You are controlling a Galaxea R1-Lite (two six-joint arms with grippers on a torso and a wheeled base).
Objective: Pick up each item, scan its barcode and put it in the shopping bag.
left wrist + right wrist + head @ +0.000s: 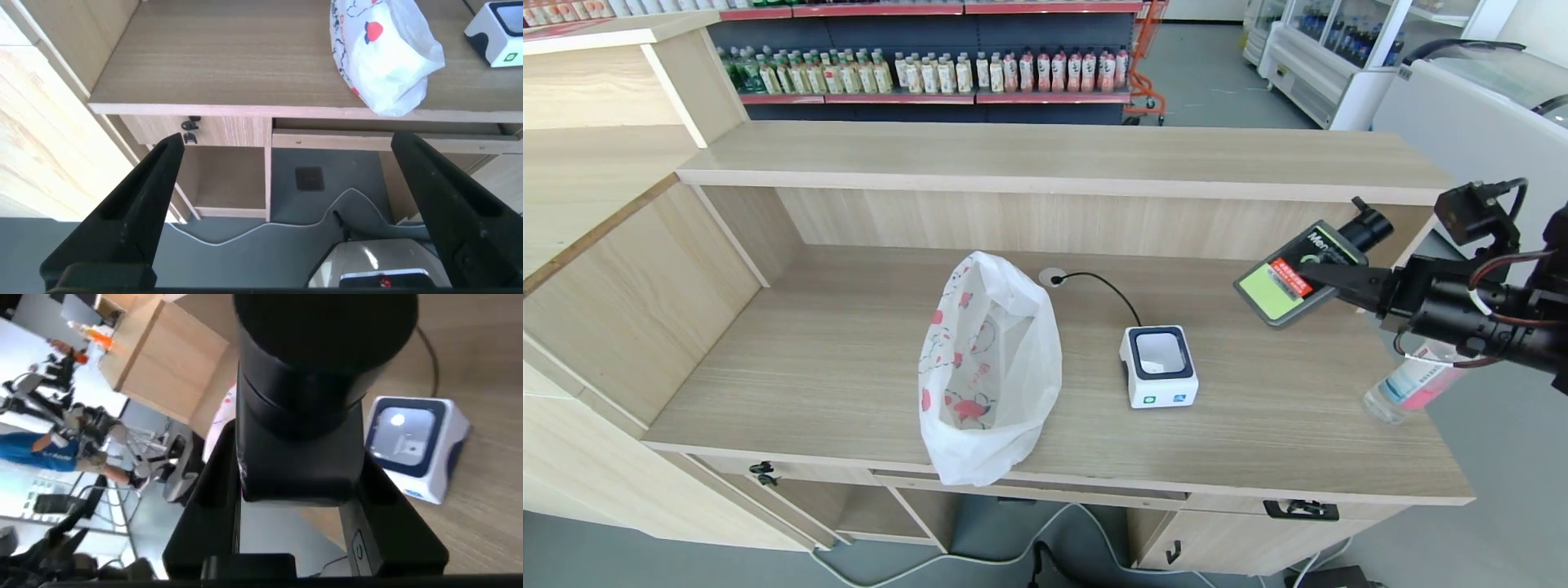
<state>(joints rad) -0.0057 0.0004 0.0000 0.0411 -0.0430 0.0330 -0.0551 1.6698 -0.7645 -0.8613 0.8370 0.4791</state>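
In the left wrist view, the left hand (290,147) is seen spread open before the wooden bench (204,57). A white red-printed plastic shopping bag (988,367) is stood left of a white boxy barcode scanner (1158,365). A dark green-labelled black-capped bottle (1298,273) is clamped aloft by the right hand (1327,276); a clear pink-labelled bottle (1409,384) is seen at the bench's right edge.

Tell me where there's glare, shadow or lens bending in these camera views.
Head view: the counter has slightly bowed long edges, a wide-lens effect, and the scanner shows a pale reflection in its window. Right wrist view: a bright glint on that window, and the bottle, close up, blocks the middle. Left wrist view: even light, with the space under the counter in shade.
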